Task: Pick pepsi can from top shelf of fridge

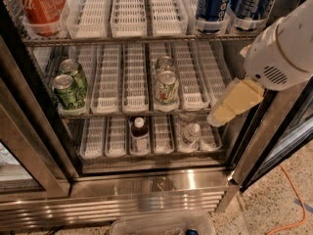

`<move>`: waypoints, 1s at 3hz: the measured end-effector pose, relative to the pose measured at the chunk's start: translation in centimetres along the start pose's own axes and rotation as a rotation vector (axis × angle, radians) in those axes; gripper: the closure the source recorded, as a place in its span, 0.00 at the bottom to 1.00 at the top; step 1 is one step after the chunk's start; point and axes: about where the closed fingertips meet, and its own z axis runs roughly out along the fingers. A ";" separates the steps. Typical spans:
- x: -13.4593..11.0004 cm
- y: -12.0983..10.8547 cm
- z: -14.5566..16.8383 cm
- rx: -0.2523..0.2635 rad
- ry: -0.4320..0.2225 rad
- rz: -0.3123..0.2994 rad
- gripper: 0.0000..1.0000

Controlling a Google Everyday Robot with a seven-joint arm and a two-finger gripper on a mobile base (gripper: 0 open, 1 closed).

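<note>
Two dark blue pepsi cans (213, 4) stand side by side at the right end of the top shelf (137, 40), in clear-white lane trays behind the steel rail. Their tops are cut off by the frame's upper edge. The fridge (146, 190) stands open before me. My gripper (234, 103), cream-coloured at the end of the white arm (283, 48), hangs at the right in front of the middle shelf's right end. It is below the pepsi cans and slightly to their right, and holds nothing I can see.
Red cola cans (36, 6) stand at the top shelf's left. Green cans (68, 87) and a green-and-white can (166, 87) are on the middle shelf. Bottles (139, 133) are on the bottom shelf. A clear bin (161, 224) and an orange cable (293, 199) lie on the floor.
</note>
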 end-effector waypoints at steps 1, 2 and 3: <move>0.2 -0.9 1.5 0.031 -0.116 0.203 0.00; 0.0 -1.9 2.2 0.057 -0.198 0.321 0.00; -1.8 -3.1 1.5 0.097 -0.313 0.388 0.00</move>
